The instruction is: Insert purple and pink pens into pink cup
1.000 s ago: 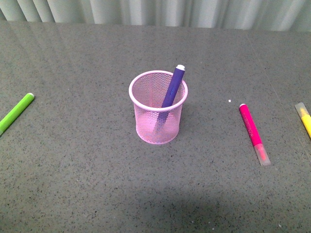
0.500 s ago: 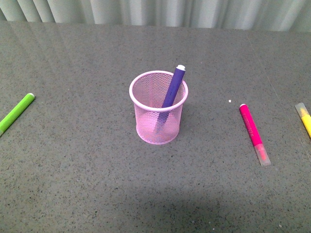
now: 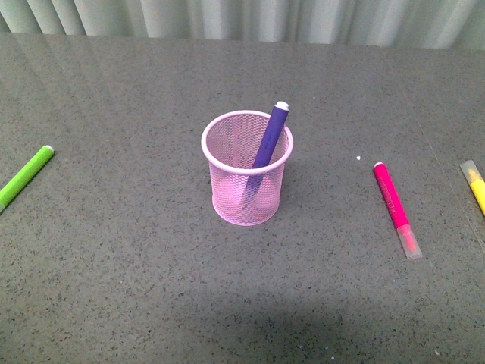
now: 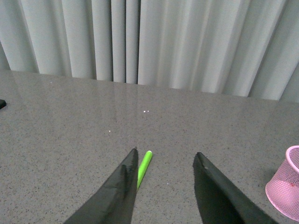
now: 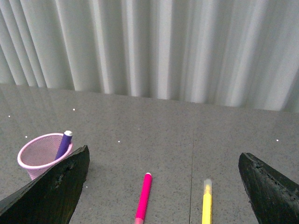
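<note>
Where the slim magenta-pink highlighter pen (image 3: 392,199) lies: flat on the grey speckled bench (image 3: 114,265), well to the right of the light pink wire-mesh cup (image 3: 235,201) and touching nothing, its clear cap towards me.
Dark purple highlighter pen (image 3: 270,136): already standing in that cup, leaning on the right of the rim, white end up.
Left jaws: open and holding nothing. A lime green marker (image 4: 144,167), far left of the cup, shows on the bench beyond the gap.
Right jaws: spread wide and empty, with the pink pen on the bench ahead between them.
Handling: I judge the pink pen light, stiff, smooth-barrelled and apt to roll. I would pinch across mid-barrel, not the slick cap. The cup looks light enough to tip if nudged.
Hard to make out: the yellow marker (image 3: 476,186), farthest right of the cup, is cut off at the front view's edge. The purple pen's lower end blurs behind the mesh. Neither arm shows in the front view.
</note>
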`<state>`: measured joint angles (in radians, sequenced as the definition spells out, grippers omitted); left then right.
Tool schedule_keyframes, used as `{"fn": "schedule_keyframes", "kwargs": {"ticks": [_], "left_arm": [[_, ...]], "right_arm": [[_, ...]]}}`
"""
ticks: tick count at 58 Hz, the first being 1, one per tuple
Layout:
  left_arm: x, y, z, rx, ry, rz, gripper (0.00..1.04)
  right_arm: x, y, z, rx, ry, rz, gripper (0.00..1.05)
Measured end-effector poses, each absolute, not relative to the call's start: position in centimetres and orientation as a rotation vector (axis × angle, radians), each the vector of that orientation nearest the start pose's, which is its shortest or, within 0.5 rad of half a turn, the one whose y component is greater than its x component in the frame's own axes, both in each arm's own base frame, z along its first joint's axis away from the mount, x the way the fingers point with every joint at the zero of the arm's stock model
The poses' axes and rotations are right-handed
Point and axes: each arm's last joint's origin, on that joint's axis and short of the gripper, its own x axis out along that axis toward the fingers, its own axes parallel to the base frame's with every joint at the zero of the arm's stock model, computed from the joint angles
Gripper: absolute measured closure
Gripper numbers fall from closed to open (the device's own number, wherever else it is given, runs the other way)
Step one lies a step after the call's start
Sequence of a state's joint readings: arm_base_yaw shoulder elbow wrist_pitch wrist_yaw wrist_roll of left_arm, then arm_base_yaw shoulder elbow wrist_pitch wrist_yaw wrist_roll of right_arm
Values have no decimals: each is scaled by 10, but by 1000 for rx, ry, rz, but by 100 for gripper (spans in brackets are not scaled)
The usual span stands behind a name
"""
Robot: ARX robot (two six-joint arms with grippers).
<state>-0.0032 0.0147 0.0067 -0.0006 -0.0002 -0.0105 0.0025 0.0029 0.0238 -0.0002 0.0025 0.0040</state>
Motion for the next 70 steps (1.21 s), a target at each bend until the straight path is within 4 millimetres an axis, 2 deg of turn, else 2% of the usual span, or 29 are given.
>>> {"fn": "schedule_keyframes", "kwargs": {"ticks": [9, 19, 53, 55, 57, 60, 62, 67, 70], "left_arm": [[98, 0, 165, -10, 9, -3, 33], [98, 0, 165, -10, 9, -3, 7], [98, 0, 165, -9, 9, -3, 8], [98, 0, 165, -9, 9, -3, 8], [98, 0, 165, -8, 9, -3, 8], [98, 0, 165, -8, 9, -3, 8], [98, 0, 165, -8, 9, -3, 8], [98, 0, 165, -8, 9, -3, 8], [98, 0, 165, -8, 9, -3, 8]], "right_arm": [[96, 0, 171, 4, -21, 0, 7], [96, 0, 171, 4, -21, 0, 7], [96, 0, 171, 4, -21, 0, 7], [97, 0, 171, 7, 13, -14, 7], [97, -1, 171, 2, 122, -38, 7], [105, -3, 172, -31, 359, -49, 7], [113, -4, 174, -46, 419, -31, 7], [133, -2, 180, -101, 472, 36, 7], [153, 2, 185, -161, 476, 95, 7]]}}
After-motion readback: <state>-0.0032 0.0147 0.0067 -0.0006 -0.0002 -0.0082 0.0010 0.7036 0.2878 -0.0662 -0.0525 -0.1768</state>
